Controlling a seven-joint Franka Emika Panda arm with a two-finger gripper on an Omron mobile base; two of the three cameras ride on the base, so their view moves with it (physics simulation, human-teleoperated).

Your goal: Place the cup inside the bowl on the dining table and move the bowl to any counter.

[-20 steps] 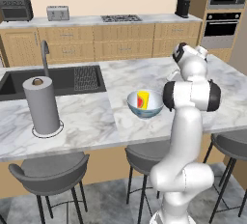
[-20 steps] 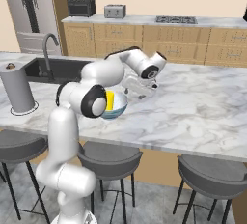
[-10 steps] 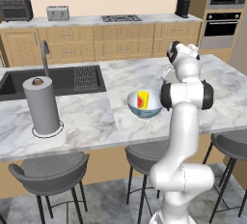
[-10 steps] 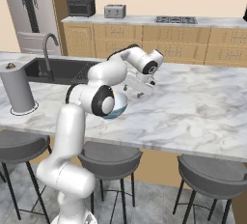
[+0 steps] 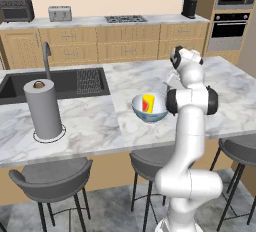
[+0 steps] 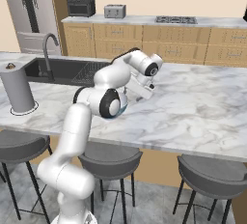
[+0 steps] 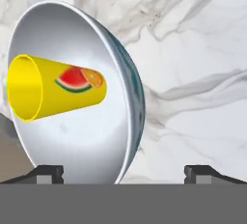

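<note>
From my left base view I see a paper towel roll (image 5: 44,108) standing at about 9 o'clock on the marble bench (image 5: 90,126), in front of the dark sink (image 5: 55,83) with its curved faucet (image 5: 46,56). Moving right, the bowl (image 5: 149,108) sits near the middle of the bench top, and the cup (image 5: 148,103) stands inside it, yellow with a red patch facing me. Just past the bowl, toward 2 o'clock of it, my claw (image 5: 170,80) hangs above the bench, apart from the bowl. In the hand view the bowl (image 7: 116,121) lies at 9 o'clock, its white inside turned to the camera, with the cup (image 7: 53,89) resting in it, a watermelon print on its side. My fingertips (image 7: 200,172) stand far apart at the bottom corners, so the claw is spread wide and grips nothing. In the right base view the claw (image 6: 143,91) hovers beside the bowl (image 6: 122,108), which my elbow largely hides.
</note>
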